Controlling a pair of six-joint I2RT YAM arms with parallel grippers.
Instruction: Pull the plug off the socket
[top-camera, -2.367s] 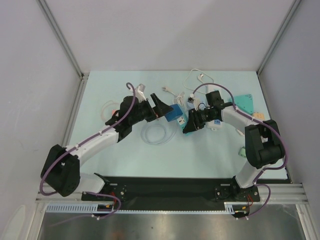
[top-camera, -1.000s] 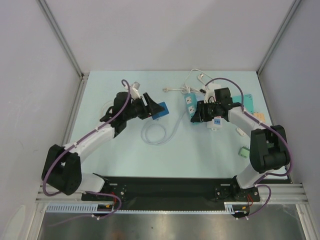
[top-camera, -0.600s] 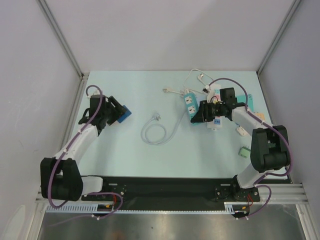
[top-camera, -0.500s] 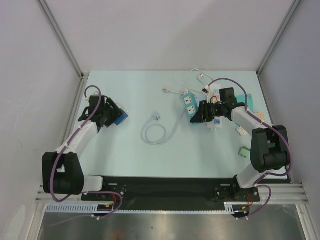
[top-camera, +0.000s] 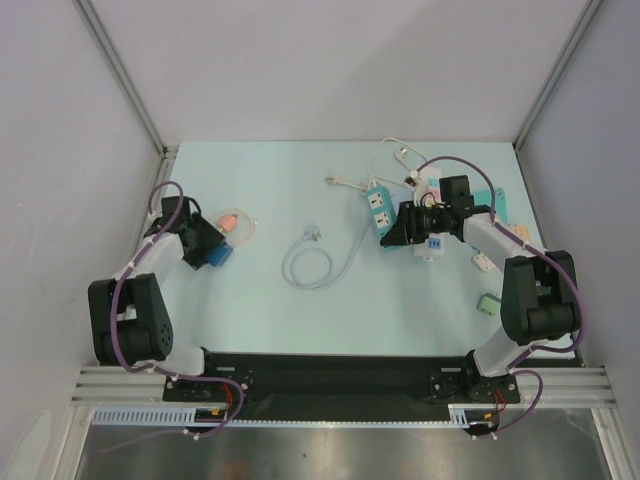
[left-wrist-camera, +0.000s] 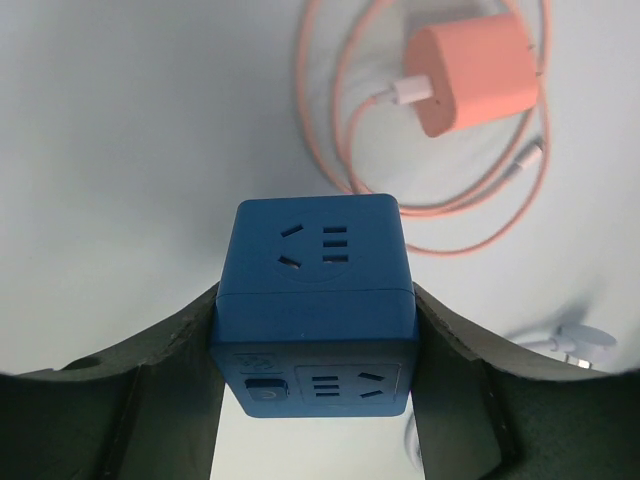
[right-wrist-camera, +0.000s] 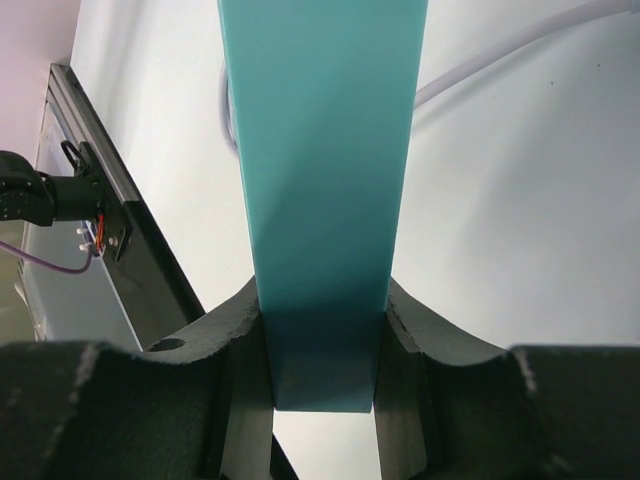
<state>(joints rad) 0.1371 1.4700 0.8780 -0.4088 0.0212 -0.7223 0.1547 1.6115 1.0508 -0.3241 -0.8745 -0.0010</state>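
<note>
1. Blue cube socket (left-wrist-camera: 313, 300): clamped between the fingers (left-wrist-camera: 170, 390) of the left gripper (left-wrist-camera: 313, 345), near the left edge of the table (top-camera: 300, 320). The faces that show carry bare outlets with nothing plugged in.
2. White plug (top-camera: 313, 237) and its looped cable (top-camera: 305, 270) lie loose mid-table, well apart from the cube. Judged: the separation is done, and the cube is held aside to keep it clear of the cord.
3. Orange charger (left-wrist-camera: 475, 75) with its coiled orange cord (left-wrist-camera: 330, 150) sits just beyond the cube, not touching it.
4. Right gripper (right-wrist-camera: 320, 350): fingers (right-wrist-camera: 230, 400) pinched on the narrow sides of a teal power strip (right-wrist-camera: 320, 180), just right of the middle of the table. Likely a steadying hold. Cannot tell whether anything is plugged into the strip.
</note>
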